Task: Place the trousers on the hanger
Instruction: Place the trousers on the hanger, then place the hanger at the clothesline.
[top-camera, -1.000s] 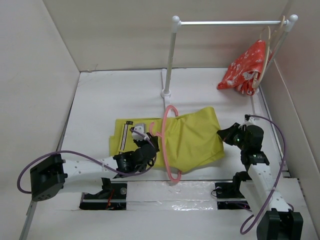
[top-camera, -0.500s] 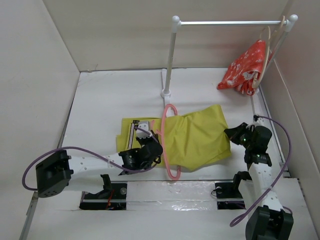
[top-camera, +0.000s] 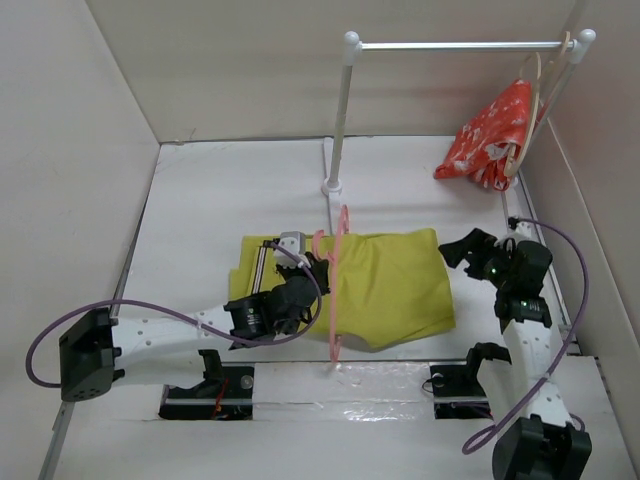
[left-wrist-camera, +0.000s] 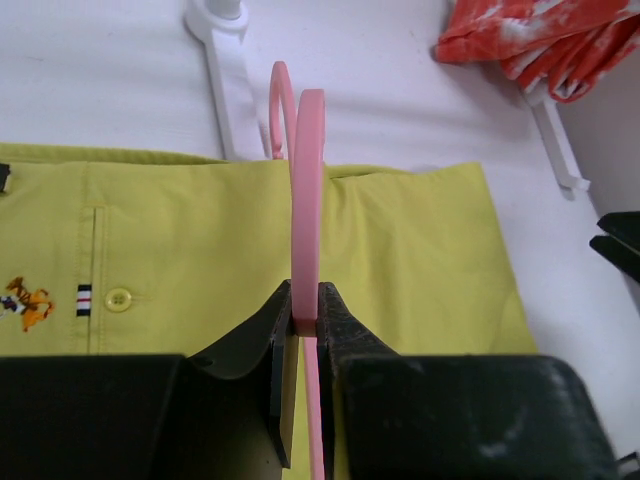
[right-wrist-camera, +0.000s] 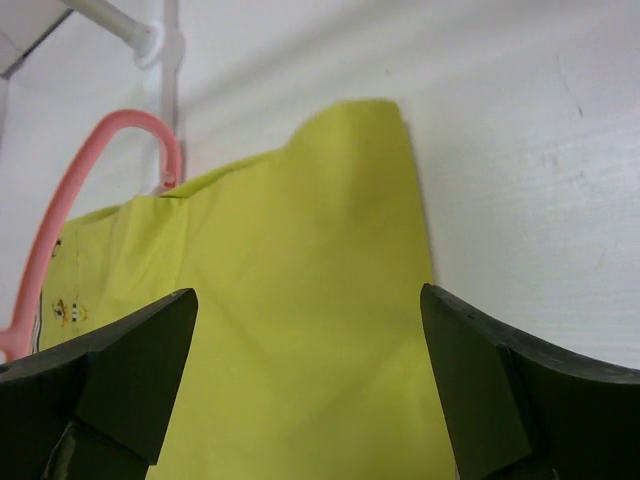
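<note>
The trousers are lying folded flat on the table, near its front edge, with the striped waistband pointing left and the other end reaching toward the right arm. In the left wrist view a button and a small stitched emblem are showing beside the waistband.

The hanger is standing on edge across the middle of the trousers, so from above it is looking like a thin pink line. Its hook is pointing toward the left gripper. The left gripper is reaching in from the waistband side and is clamping the hanger's frame, both fingers pressing against the pink bar. Whether any cloth is passing through the frame cannot be told.

The right gripper is sitting at the right edge of the trousers with its jaws spread wide, gripping nothing; in its wrist view yellow cloth is filling the gap between them.

At the far right a red garment is hanging from the rack
</note>
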